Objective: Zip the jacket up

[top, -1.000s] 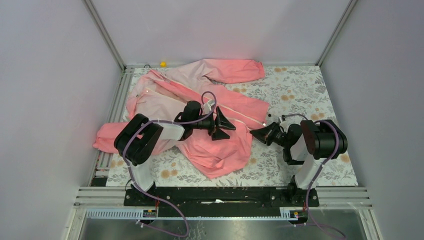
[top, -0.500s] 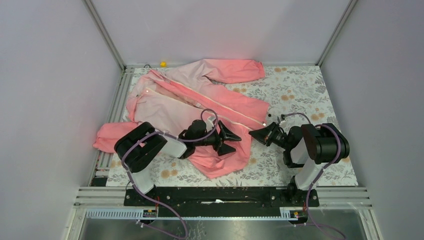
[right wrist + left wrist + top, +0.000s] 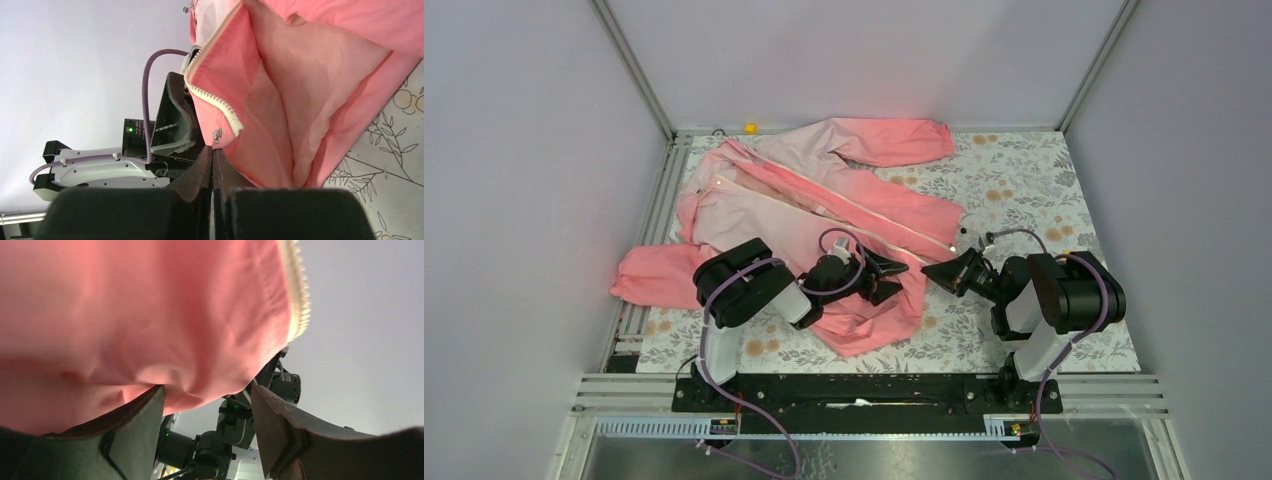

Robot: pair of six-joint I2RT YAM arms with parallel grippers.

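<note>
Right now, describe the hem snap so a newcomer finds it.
Start at the pink jacket and follow its whitish zipper teeth to the hem corner at the right gripper. The snap sits beside the last teeth: a small round silver stud, the only shiny spot there.

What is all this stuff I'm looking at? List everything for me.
jacket: one, pale pink to coral, crumpled across the table's left and middle, zipper undone at the hem.
table cover: one, white with grey leaves and orange flowers, under the jacket.
small yellow object: one, at the far edge; too small to identify.
left arm, right arm: two, black and white, purple cables, at the near edge.
left fingers: two, dark, apart, jacket fabric sagging between them.
right fingers: two, dark, pressed together at the jacket's hem corner.
</note>
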